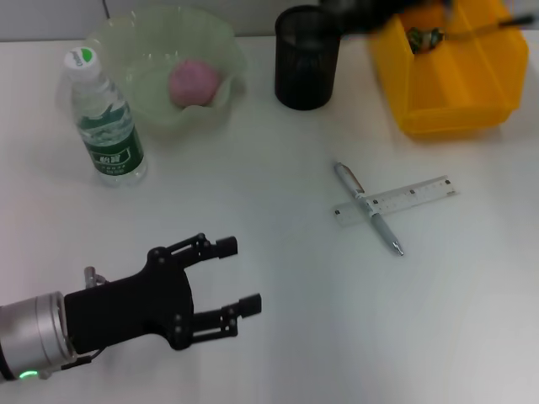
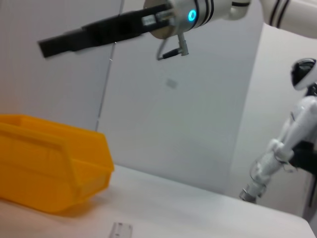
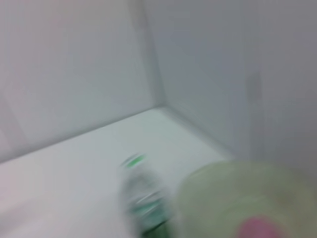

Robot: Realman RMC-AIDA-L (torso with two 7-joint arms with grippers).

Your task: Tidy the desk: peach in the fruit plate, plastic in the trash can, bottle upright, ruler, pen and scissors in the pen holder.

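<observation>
Left hand point(image 1: 226, 289) released, low over desk | right hand point(image 1: 379, 13) blurred, grip unclear, above black pen holder

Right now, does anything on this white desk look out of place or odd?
Yes. A silver pen lies crossed over a clear plastic ruler on the bare desk, outside the black mesh pen holder. The bottle stands upright; the peach sits in its plate.

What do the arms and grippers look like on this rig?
Left gripper: matte black, linkage-style fingers with small square pads, on a black palm block. Behind it sits a silver cylindrical wrist with a green status light and a small metal fitting. Right gripper: a long black body on a silver-and-white wrist with black rings, a glowing blue light and a short looped cable. Its arm links are white.
</observation>
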